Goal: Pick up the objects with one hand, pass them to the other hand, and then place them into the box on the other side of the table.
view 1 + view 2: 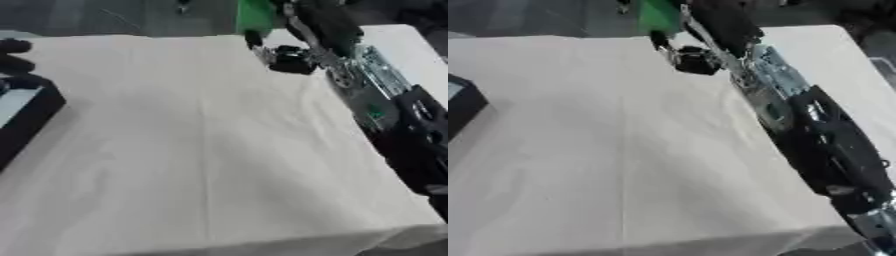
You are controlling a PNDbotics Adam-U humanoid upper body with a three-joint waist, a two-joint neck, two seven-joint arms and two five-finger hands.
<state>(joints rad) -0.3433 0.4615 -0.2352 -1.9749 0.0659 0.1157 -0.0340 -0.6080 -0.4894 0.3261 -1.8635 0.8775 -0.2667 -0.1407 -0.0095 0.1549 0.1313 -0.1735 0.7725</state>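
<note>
The right hand [293, 47] reached to the bench's [192, 150] far edge, fingers curled round a green object [255, 16]; handover and boxing in the black box [26, 112] remained.

A wrinkled cream cloth [201, 150] covers the whole table. Beyond the table's far edge, dark grey floor [114, 17] runs along the top.

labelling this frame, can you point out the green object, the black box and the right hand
green object [255, 16], left eye view, its flat green face
black box [33, 111], left eye view, its dark side wall
right hand [289, 59], left eye view, its dark palm area
</note>
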